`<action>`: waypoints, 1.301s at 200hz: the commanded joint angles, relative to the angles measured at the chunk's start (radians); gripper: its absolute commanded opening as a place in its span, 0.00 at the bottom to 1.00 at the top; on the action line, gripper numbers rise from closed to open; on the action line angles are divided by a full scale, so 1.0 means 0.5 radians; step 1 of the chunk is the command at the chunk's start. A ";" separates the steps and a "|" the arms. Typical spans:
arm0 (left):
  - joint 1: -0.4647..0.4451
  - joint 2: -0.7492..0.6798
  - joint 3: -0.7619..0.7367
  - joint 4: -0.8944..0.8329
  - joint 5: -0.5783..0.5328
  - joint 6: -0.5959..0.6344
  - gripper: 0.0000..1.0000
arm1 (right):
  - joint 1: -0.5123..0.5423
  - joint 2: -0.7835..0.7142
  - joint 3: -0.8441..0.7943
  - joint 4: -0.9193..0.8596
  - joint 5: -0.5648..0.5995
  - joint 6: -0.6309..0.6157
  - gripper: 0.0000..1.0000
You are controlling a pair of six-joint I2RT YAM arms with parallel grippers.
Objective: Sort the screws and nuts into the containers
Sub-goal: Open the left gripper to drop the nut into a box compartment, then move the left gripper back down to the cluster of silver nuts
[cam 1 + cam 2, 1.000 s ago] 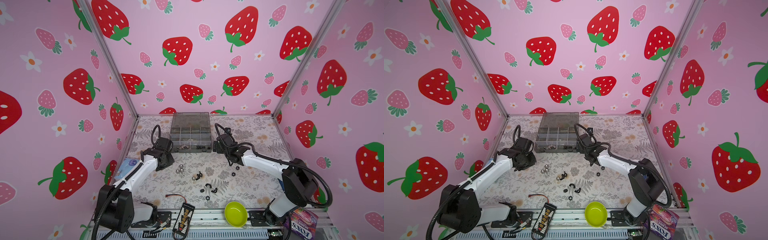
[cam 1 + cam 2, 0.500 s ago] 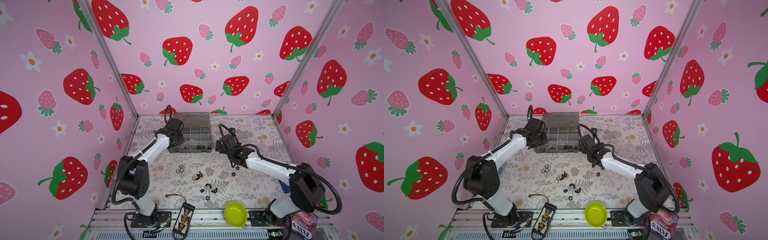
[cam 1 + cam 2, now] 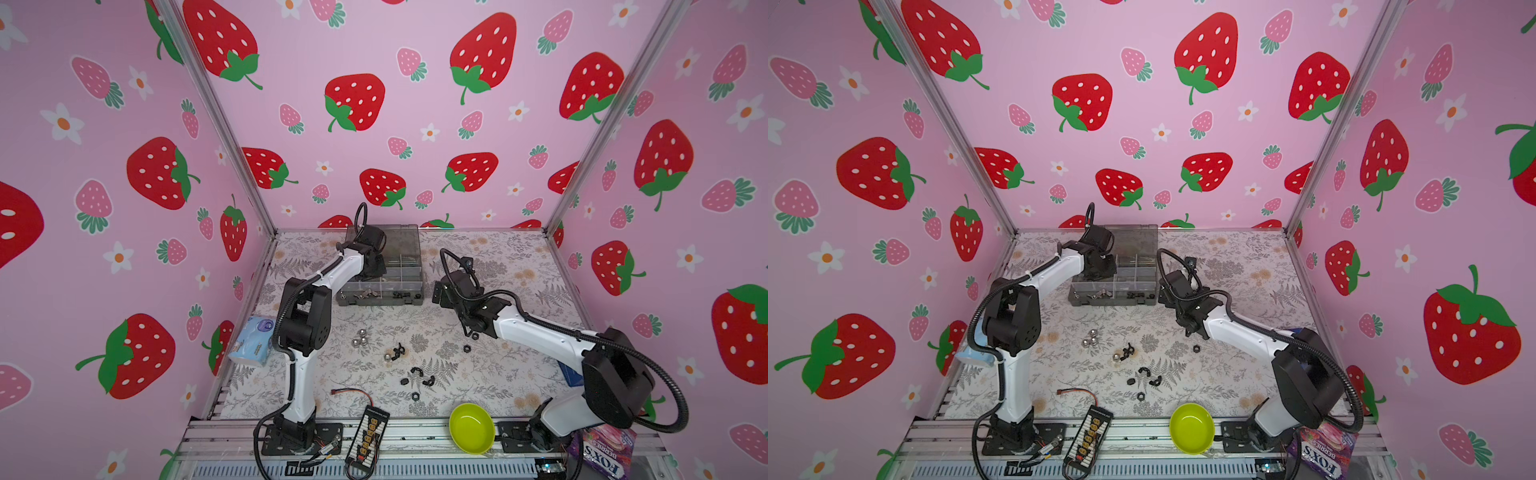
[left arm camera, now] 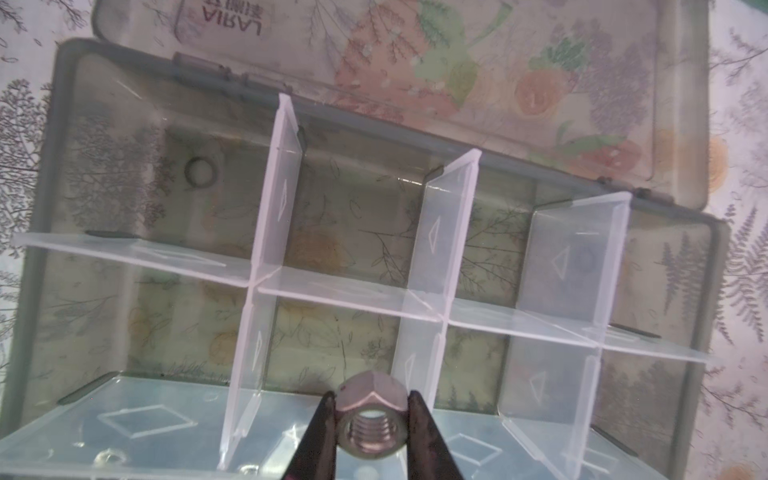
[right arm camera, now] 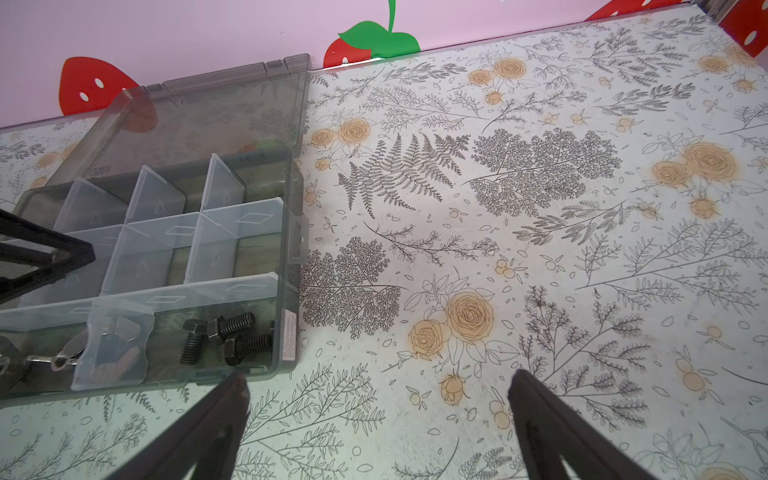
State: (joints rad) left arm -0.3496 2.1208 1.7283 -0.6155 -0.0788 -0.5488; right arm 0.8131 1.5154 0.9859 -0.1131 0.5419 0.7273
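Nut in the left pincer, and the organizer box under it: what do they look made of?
Nut: probably metal, dull silver; crisp hex facets and cut threads. Organizer box: likely smoky translucent plastic, clear dividers; floral tablecloth shows through.

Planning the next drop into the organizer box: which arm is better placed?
Left. The left gripper is shut on a hex nut above the compartments of the organizer box; the right gripper is open and empty, beside the box.
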 commanded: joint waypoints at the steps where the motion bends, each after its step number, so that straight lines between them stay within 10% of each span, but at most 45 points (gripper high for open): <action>1: 0.001 0.050 0.129 -0.095 -0.057 0.039 0.22 | -0.007 -0.056 -0.032 -0.002 0.042 0.046 1.00; 149: 0.000 -0.001 0.145 -0.121 -0.066 0.048 0.44 | -0.006 -0.041 -0.024 0.002 0.018 0.037 1.00; 260: -0.101 -0.959 -0.873 0.044 -0.151 -0.044 0.56 | -0.009 -0.030 -0.009 -0.025 0.043 0.046 1.00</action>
State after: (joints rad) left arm -0.3767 1.7256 1.4086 -0.5922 -0.1188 -0.5529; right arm 0.8131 1.5154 0.9844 -0.1131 0.5419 0.7330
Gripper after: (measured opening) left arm 0.541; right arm 0.996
